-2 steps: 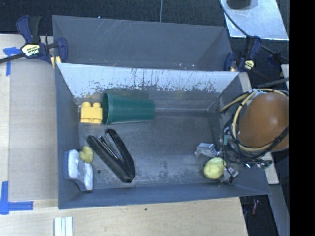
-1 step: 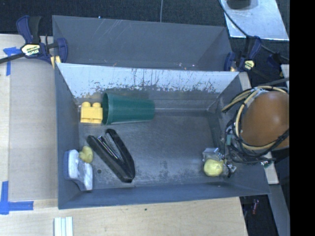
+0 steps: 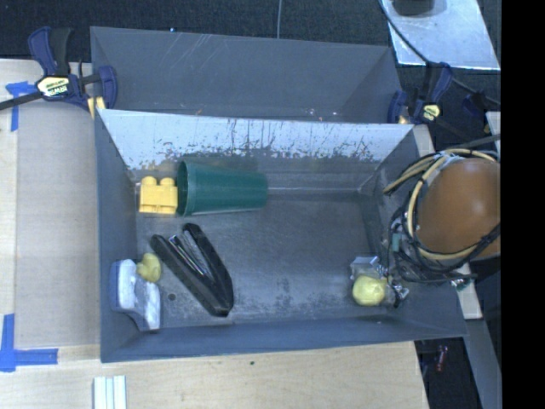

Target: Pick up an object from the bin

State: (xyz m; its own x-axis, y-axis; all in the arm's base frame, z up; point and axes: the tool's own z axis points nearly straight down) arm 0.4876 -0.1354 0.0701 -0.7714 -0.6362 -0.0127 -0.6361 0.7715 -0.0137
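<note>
The gripper (image 3: pixel 380 281) sits at the bin's (image 3: pixel 255 335) four-o'clock corner beside a small yellow-green ball (image 3: pixel 367 292), its jaws' opening impossible to tell; best centre them on the ball, clear of the wall, before lifting.

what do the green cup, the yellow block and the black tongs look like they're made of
Green cup: likely plastic, going by its even dark green and the soft sheen along its side. Yellow block: probably hard moulded plastic, with studs along one edge and a flat bright colour. Black tongs: plastic or rubber perhaps; dull black with faint glints, too little to tell.
</note>
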